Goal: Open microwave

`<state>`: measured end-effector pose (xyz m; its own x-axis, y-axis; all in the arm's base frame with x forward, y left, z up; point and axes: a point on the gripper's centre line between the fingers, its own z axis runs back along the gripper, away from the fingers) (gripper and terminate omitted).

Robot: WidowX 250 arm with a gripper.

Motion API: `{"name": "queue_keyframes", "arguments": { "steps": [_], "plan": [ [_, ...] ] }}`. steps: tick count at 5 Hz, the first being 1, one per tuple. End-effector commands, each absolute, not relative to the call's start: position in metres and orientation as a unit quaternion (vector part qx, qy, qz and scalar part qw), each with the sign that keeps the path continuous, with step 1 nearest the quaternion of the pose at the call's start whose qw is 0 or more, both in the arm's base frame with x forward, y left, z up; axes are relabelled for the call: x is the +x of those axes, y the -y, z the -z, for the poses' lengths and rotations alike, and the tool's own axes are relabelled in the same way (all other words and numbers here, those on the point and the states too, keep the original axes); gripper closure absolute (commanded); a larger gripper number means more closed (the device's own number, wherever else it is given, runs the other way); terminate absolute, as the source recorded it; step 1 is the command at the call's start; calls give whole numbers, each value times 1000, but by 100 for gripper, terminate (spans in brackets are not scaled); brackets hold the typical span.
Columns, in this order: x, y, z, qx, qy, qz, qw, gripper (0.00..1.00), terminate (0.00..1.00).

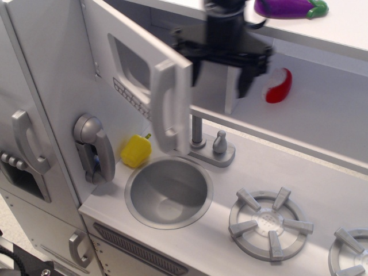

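Observation:
The microwave (129,60) is the light grey compartment at the upper left. Its door has a rounded window, a row of small buttons (132,98) and a tall silver handle (167,106). The door stands partly open, with its free edge swung out toward the camera. My black gripper (220,77) is open and empty. It hangs just right of and behind the door's free edge, in front of the compartment opening. Its left finger is close to the edge; I cannot tell if it touches.
A yellow toy (136,150) and a silver phone handset (92,146) sit below the door. The sink (168,191), faucet (214,146) and burner (270,221) lie on the counter. A red-white toy (279,86) sits inside the shelf, and a purple eggplant (290,7) on top.

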<state>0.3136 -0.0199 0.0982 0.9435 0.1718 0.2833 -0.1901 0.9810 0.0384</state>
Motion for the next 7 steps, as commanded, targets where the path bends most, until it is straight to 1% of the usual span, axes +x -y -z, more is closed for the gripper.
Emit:
{"name": "queue_keyframes", "arguments": {
  "steps": [1,2,3,4,5,6,7],
  "plan": [
    [279,-26,-126,46,168,-71,982,0,0],
    [263,-41,-122,51,157,-55,985,0,0],
    [252,-57,-115,68,157,-44,984,0,0],
    [246,-64,-116,72,166,-38,983,0,0],
    [248,-60,-132,49,169,-38,984,0,0],
    [253,-56,-157,15,169,-48,984,0,0],
    [258,-58,-166,6,160,-67,985,0,0]
  ]
}}
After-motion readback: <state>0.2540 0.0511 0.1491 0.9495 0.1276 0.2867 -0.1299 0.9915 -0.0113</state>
